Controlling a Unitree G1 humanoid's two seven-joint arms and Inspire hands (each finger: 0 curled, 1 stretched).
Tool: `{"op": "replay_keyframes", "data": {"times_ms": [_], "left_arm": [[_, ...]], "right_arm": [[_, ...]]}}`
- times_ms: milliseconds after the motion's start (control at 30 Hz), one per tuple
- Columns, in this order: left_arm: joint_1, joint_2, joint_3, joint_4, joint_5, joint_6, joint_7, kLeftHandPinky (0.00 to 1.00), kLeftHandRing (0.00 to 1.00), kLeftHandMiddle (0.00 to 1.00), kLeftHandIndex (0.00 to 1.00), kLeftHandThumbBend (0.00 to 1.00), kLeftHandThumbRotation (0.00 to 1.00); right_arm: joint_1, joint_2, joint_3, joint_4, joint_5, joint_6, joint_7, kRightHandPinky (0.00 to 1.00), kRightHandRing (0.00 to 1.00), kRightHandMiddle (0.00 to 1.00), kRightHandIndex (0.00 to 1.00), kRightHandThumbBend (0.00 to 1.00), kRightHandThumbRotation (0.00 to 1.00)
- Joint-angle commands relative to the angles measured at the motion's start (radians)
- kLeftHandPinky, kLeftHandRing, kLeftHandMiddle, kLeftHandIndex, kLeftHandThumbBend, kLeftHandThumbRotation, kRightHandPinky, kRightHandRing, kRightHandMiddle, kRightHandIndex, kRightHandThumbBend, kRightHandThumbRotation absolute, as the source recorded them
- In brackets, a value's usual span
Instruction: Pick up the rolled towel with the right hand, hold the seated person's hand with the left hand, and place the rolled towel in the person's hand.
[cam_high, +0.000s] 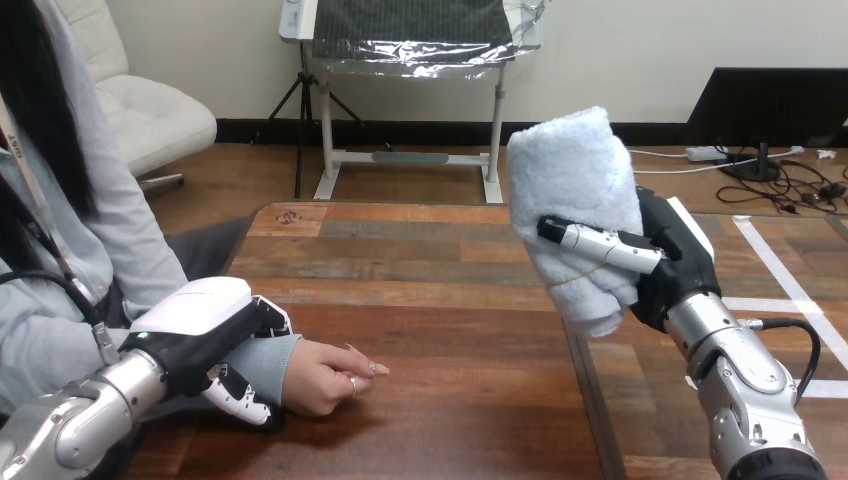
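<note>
Carrying the rolled towel over to the person's hand wants a slow leftward sweep, I'd say, since those fingers lie loosely curled. The right hand grips the towel aloft, long axis near upright, top leaning slightly left. The left hand wraps the person's wrist at the wooden table

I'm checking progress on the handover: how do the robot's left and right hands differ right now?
The left hand sits low by the table, while the right hand is raised above it. The left hand is curled round the person's wrist; the right hand grips the rolled towel, held upright. Both are shut on something.
</note>
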Motion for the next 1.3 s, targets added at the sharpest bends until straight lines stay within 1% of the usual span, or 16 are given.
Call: {"op": "replay_keyframes", "data": {"times_ms": [0, 133, 433, 600, 833, 1033, 1267], "left_arm": [[-0.030, -0.008, -0.013, -0.027, -0.014, 0.003, -0.028, 0.34, 0.39, 0.46, 0.46, 0.82, 0.00], [-0.036, -0.006, -0.010, -0.031, -0.022, 0.000, -0.038, 0.32, 0.38, 0.45, 0.45, 0.82, 0.00], [-0.043, -0.002, -0.001, -0.048, -0.032, -0.004, -0.038, 0.29, 0.35, 0.43, 0.43, 0.83, 0.00], [-0.047, 0.001, 0.006, -0.071, -0.045, 0.011, -0.062, 0.28, 0.34, 0.42, 0.42, 0.82, 0.00], [-0.048, 0.006, 0.018, -0.108, -0.057, 0.036, -0.088, 0.27, 0.33, 0.40, 0.41, 0.83, 0.00], [-0.050, 0.010, 0.025, -0.127, -0.065, 0.041, -0.101, 0.26, 0.32, 0.39, 0.39, 0.83, 0.00], [-0.059, 0.018, 0.028, -0.131, -0.061, 0.019, -0.088, 0.25, 0.30, 0.37, 0.37, 0.83, 0.00]], "right_arm": [[-0.062, 0.002, 0.006, -0.010, -0.001, -0.024, -0.003, 0.29, 0.38, 0.46, 0.45, 0.69, 0.00], [-0.065, 0.006, 0.007, 0.006, -0.009, -0.031, -0.004, 0.30, 0.38, 0.46, 0.45, 0.69, 0.00], [-0.076, 0.011, 0.016, 0.048, -0.021, -0.038, 0.003, 0.30, 0.38, 0.47, 0.45, 0.71, 0.00], [-0.084, 0.013, 0.022, 0.080, -0.029, -0.058, 0.009, 0.29, 0.38, 0.47, 0.45, 0.70, 0.00], [-0.093, 0.018, 0.026, 0.114, -0.039, -0.072, 0.008, 0.29, 0.38, 0.46, 0.45, 0.71, 0.00], [-0.098, 0.020, 0.034, 0.128, -0.055, -0.070, -0.010, 0.30, 0.38, 0.46, 0.45, 0.72, 0.00], [-0.103, 0.025, 0.039, 0.139, -0.069, -0.057, -0.022, 0.31, 0.39, 0.46, 0.46, 0.73, 0.00]]}}
